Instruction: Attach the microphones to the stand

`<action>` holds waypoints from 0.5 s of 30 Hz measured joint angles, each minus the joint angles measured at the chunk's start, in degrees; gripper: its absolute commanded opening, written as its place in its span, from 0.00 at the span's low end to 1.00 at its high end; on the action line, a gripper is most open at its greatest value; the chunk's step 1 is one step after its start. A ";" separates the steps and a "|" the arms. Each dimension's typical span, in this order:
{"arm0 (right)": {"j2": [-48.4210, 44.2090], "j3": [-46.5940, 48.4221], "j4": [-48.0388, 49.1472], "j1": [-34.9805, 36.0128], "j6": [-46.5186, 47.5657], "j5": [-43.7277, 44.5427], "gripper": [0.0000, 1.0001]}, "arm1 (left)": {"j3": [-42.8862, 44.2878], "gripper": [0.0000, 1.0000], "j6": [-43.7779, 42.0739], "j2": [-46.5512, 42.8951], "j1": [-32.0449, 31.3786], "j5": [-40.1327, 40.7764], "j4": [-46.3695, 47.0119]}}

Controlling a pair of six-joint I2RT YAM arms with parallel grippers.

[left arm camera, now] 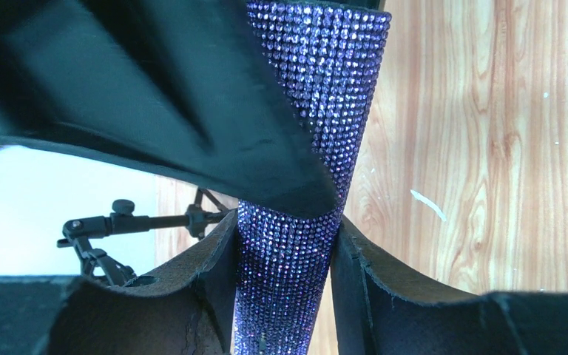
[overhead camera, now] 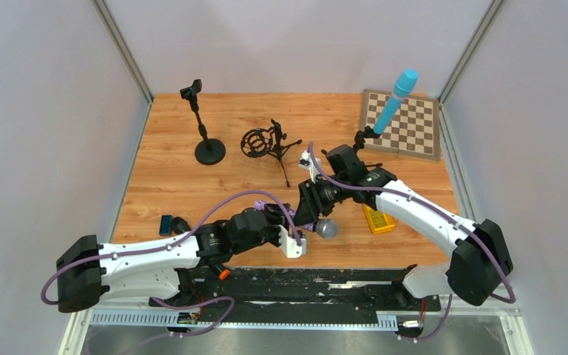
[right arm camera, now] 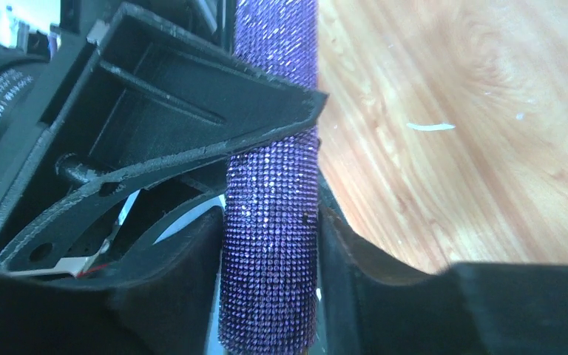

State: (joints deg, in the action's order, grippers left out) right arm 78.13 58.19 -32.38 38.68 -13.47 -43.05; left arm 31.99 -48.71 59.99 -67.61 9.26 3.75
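The glittery purple microphone (overhead camera: 326, 228), silver mesh head to the right, is held above the table's near middle by my left gripper. My left gripper (overhead camera: 288, 225) is shut on its handle (left arm camera: 285, 296). My right gripper (overhead camera: 312, 211) is opening around it to let go, right beside the left one. The light-blue microphone (overhead camera: 396, 100) sits tilted in a small stand (overhead camera: 364, 137) at the back right. A black thing (overhead camera: 181, 224) with an orange end (overhead camera: 223, 274) lies mostly hidden under my left arm; it may be the black microphone.
A black round-base stand (overhead camera: 208, 148) with an empty clip stands at the back left. A tripod with a shock-mount ring (overhead camera: 262, 143) stands mid-back. A chessboard (overhead camera: 414, 126) lies back right. A yellow block (overhead camera: 378, 219) lies under the right arm, and a blue piece (overhead camera: 165, 224) lies at the left.
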 measured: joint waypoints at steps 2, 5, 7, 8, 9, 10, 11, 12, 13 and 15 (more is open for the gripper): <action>-0.74 0.00 0.37 -0.42 -0.63 1.29 0.75 | -0.26 0.00 1.11 -0.33 0.09 -0.33 0.11; -3.52 0.02 2.36 -2.82 -1.92 4.76 0.92 | -1.70 0.00 3.02 -0.98 0.09 -1.31 -0.20; -6.05 0.00 4.24 -4.50 -2.60 7.93 0.98 | -2.56 0.00 4.44 -1.16 0.09 -2.25 -0.70; -7.08 0.00 5.09 -5.05 -3.04 9.29 0.99 | -2.84 0.00 5.22 -1.16 0.09 -2.73 -0.96; -8.22 0.00 6.16 -5.62 -3.45 10.91 1.00 | -3.06 0.00 6.23 -1.16 0.09 -3.06 -1.20; -9.22 -0.02 7.19 -6.01 -4.00 12.39 1.00 | -3.21 0.00 7.67 -1.16 0.09 -3.50 -1.22; -10.10 -0.09 8.02 -6.25 -4.44 13.62 1.00 | -3.21 0.00 8.55 -1.09 0.09 -3.74 -1.18; -10.75 -0.15 8.59 -6.34 -4.72 14.47 1.00 | -3.23 0.00 10.05 -1.03 0.13 -4.17 -0.92; -12.13 -0.46 9.77 -6.67 -5.46 16.20 1.00 | -3.21 0.00 11.43 -0.87 0.28 -4.59 -0.61; -14.29 -1.18 11.15 -7.04 -6.25 18.18 1.00 | -3.23 0.00 14.93 -0.52 1.22 -5.90 0.04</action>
State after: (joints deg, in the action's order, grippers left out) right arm 63.83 57.01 -21.23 31.64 -19.73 -24.86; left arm 28.75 -33.78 59.46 -66.39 3.36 3.79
